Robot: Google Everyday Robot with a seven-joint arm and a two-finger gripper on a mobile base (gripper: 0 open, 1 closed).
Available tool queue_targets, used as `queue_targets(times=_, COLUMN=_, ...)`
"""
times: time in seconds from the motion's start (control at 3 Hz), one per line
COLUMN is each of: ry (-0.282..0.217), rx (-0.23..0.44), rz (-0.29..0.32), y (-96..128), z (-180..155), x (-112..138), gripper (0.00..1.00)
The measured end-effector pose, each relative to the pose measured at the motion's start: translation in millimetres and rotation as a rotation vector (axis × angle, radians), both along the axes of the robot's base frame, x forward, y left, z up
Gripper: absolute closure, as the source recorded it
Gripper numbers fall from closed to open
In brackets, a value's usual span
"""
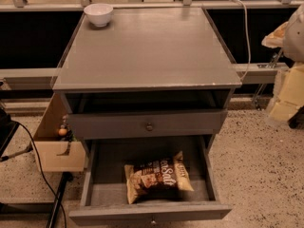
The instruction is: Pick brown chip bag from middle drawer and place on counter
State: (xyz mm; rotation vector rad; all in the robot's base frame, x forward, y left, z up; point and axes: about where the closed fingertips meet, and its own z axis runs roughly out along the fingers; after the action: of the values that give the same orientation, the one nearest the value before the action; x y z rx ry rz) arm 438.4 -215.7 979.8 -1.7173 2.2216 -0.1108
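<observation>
We find the brown chip bag [159, 177] lying flat in the middle drawer [107, 189], lettering upward, near the drawer's front wall and roughly centred between its side walls. It is slightly skewed, with its right end nearer the back. The drawer stands pulled out at the lower centre of the frame. Directly above it we note the upper drawer front [118, 123], shut, with a round dark knob [149, 126], and above that an open recess beneath the worktop [152, 51]. The worktop carries one white bowl [99, 14] at its far left corner, in the upper left of the frame. The pincer [287, 96] appears as a pale shape at the right edge of the frame, beside the cabinet and well apart from the bag. It is open; it has no hold on the bag. A black cable [40, 170] runs across the speckled floor [266, 175] at lower left.
</observation>
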Motion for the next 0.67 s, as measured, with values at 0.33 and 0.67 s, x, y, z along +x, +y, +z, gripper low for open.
queue_targets(times=0.33, ry=0.000, rx=0.000, rz=0.000, y=0, z=0, x=0, gripper=0.00)
queue_targets(times=0.67, ry=0.001, rx=0.036, rz=0.002, y=4, z=-16, x=1, gripper=0.00)
